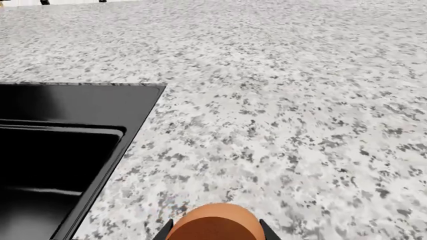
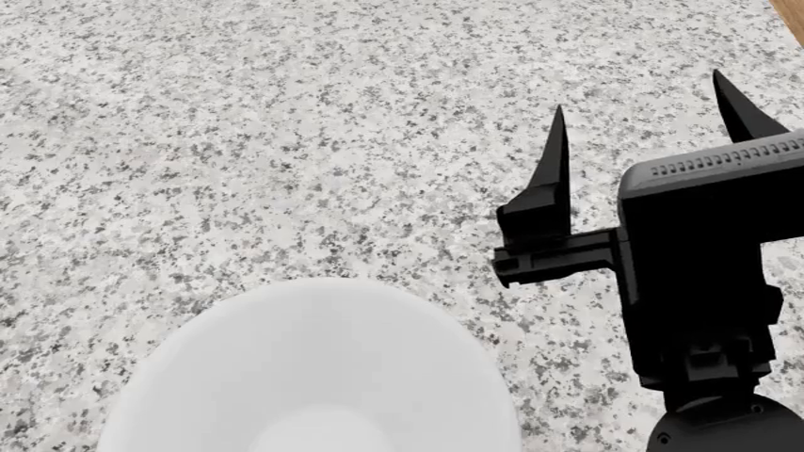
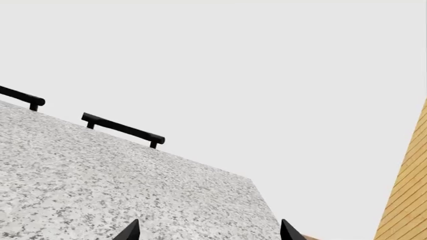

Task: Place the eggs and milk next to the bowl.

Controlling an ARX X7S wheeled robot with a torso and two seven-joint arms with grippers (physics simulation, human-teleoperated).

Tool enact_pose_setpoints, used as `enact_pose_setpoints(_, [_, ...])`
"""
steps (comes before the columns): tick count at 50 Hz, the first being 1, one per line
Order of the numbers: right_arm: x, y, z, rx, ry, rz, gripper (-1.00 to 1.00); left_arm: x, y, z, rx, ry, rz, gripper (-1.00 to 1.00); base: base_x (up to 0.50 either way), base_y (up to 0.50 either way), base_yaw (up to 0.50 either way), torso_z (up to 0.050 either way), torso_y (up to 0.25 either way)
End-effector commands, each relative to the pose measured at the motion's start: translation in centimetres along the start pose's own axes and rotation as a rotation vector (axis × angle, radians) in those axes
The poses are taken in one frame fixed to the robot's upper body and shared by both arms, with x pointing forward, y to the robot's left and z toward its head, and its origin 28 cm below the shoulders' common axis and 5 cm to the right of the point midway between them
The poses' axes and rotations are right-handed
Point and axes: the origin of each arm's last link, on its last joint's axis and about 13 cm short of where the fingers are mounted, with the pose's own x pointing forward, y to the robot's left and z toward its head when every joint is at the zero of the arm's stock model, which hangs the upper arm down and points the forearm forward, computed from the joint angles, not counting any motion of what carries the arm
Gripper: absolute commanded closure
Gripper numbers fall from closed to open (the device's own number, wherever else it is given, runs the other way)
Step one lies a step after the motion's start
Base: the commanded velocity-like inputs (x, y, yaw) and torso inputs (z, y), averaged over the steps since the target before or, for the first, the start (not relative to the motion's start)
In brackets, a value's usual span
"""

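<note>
An orange-brown egg (image 1: 215, 224) sits between the two black fingertips of my left gripper (image 1: 215, 231) in the left wrist view, above the speckled counter and beside the black sink. The left gripper is out of the head view. The white bowl (image 2: 314, 377) fills the near middle of the head view. To its right, my right gripper (image 2: 647, 122) hangs open over bare counter, fingers wide apart with nothing between them. In the right wrist view only the two tips of the right gripper (image 3: 208, 231) show. The milk is out of view.
A black sink (image 1: 60, 150) is set into the granite counter (image 1: 287, 100) beside the held egg. Two black handle bars (image 3: 123, 130) line the counter's far edge. A wooden panel (image 3: 407, 200) stands at the counter's right end.
</note>
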Motion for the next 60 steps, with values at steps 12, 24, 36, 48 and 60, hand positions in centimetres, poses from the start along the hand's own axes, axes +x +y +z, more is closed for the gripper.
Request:
enact_pose_setpoints(12, [-0.4,-0.2,0.2,0.010,-0.021,-0.017,-1.00,-3.2,0.0,3.0,0.148,0.064,-0.297,1.00,0.00,0.00,0.00,0.000,0.000])
enact_pose_setpoints(24, [-0.8,-0.4,0.1,0.011,-0.020,-0.022,-1.00,-4.2,-0.3,3.8,0.192,0.078,-0.406,1.00,0.00,0.00,0.00,0.000,0.000])
enact_pose_setpoints(36, [-1.1,-0.5,0.2,0.012,-0.021,-0.028,-1.00,-4.6,-0.6,3.8,0.233,0.093,-0.486,1.00,0.00,0.00,0.00,0.000,0.000])
enact_pose_setpoints(48, [-1.3,-0.7,0.3,0.012,-0.019,-0.034,-1.00,-4.8,-0.7,3.8,0.303,0.070,-0.579,1.00,0.00,0.00,0.00,0.000,0.000])
enact_pose_setpoints(60, [-1.6,-0.7,0.3,0.013,-0.020,-0.036,-1.00,-5.0,-1.1,4.0,0.416,0.031,-0.615,1.00,0.00,0.00,0.00,0.000,0.000])
